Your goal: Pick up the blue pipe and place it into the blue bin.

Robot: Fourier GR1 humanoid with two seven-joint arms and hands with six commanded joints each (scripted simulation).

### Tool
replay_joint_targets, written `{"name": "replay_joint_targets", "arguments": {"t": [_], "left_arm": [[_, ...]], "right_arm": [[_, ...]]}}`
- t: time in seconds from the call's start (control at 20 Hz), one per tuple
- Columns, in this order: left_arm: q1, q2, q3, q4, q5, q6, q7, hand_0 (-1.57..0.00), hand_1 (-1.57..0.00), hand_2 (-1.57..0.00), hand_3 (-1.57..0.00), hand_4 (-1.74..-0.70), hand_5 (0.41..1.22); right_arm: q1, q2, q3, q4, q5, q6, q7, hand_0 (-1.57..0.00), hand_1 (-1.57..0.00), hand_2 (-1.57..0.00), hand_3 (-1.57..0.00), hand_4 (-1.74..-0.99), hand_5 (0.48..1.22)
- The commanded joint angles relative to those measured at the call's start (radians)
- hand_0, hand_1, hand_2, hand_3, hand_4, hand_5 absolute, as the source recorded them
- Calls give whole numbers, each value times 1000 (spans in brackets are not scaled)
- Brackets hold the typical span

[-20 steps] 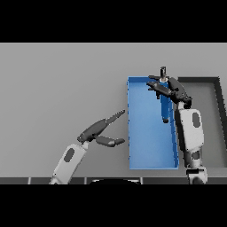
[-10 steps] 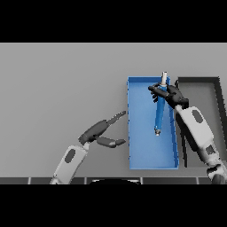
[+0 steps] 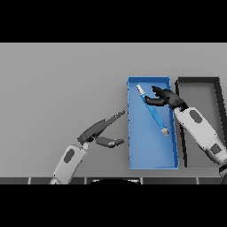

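Observation:
The blue pipe (image 3: pixel 154 112) lies slanted on the floor of the blue bin (image 3: pixel 150 155), its white-tipped ends pointing to the upper left and lower right. My right hand (image 3: pixel 166 96) hovers over the bin's upper right part, just right of the pipe's upper half. Its fingers are spread and relaxed, and its thumb reaches toward the pipe without closing on it. My left hand (image 3: pixel 98 131) rests open over the table just left of the bin, fingers straight and pointing at the bin's left wall.
A dark grey bin (image 3: pixel 201 91) stands directly right of the blue bin, and my right forearm crosses over the wall between them. Grey table (image 3: pixel 57 84) stretches to the left and behind.
The pipe has gone from upright in my right hand to lying loose in the blue bin. My right hand has let go and stayed in about the same place. The left hand has barely moved.

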Motion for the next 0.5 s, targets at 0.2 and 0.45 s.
{"name": "replay_joint_targets", "arguments": {"t": [0.2,0.45], "left_arm": [[-4,-4,-1,15,-2,-1,10,1,1,1,1,-931,495],[-23,-19,-2,8,-12,16,31,1,1,1,1,-930,495]], "right_arm": [[9,-16,24,-10,18,31,-18,-23,-22,-21,-6,-1095,718],[5,-16,31,-23,19,54,-29,-19,-17,-17,-4,-1084,714]]}}
